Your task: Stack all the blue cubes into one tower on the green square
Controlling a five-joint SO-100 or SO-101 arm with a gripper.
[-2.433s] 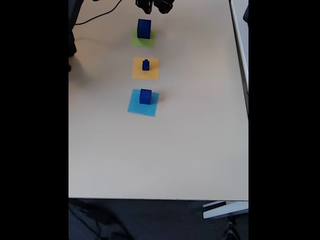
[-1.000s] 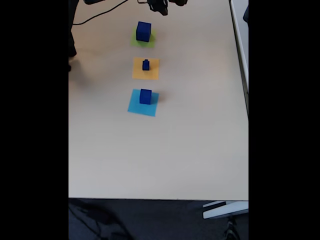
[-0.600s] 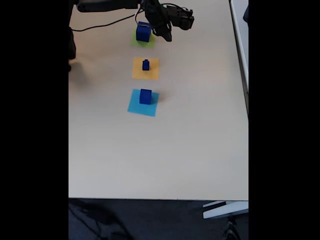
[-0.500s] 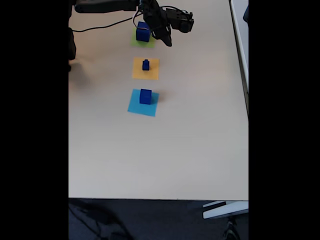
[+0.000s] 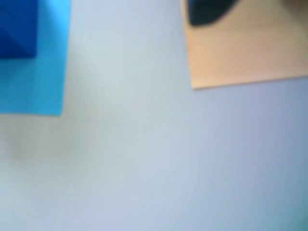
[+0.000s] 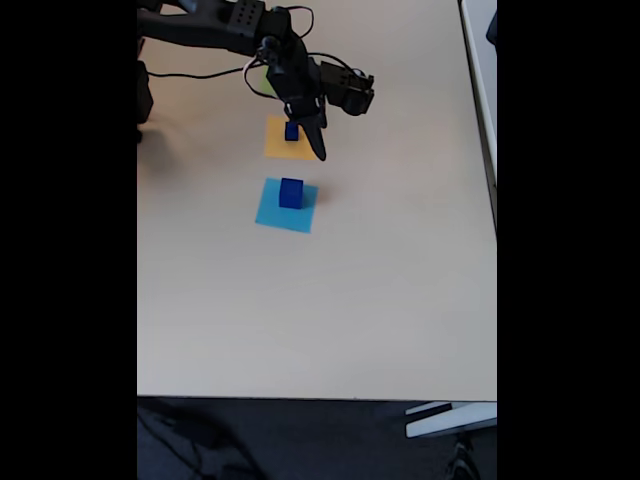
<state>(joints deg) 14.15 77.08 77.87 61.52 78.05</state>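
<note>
— Wrist view?
— Blurred. A blue cube [image 5: 17,29] sits on the light-blue square [image 5: 43,72]; across bare counter [image 5: 159,163] lies the orange square [image 5: 245,53], with a dark shape at its top edge.

— Fixed view?
— The claw [image 6: 316,143] hangs over the orange square [image 6: 275,146], just beside the small cube [image 6: 292,131]; I cannot tell whether it is parted. The arm [image 6: 230,25] hides the counter beyond that square. A mid-sized cube [image 6: 291,192] is on the light-blue square [image 6: 270,214].

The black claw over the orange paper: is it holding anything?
Nothing is held, as far as the fixed view shows. The gripper hangs over the orange square beside the small blue cube, which sits on the paper.
</note>
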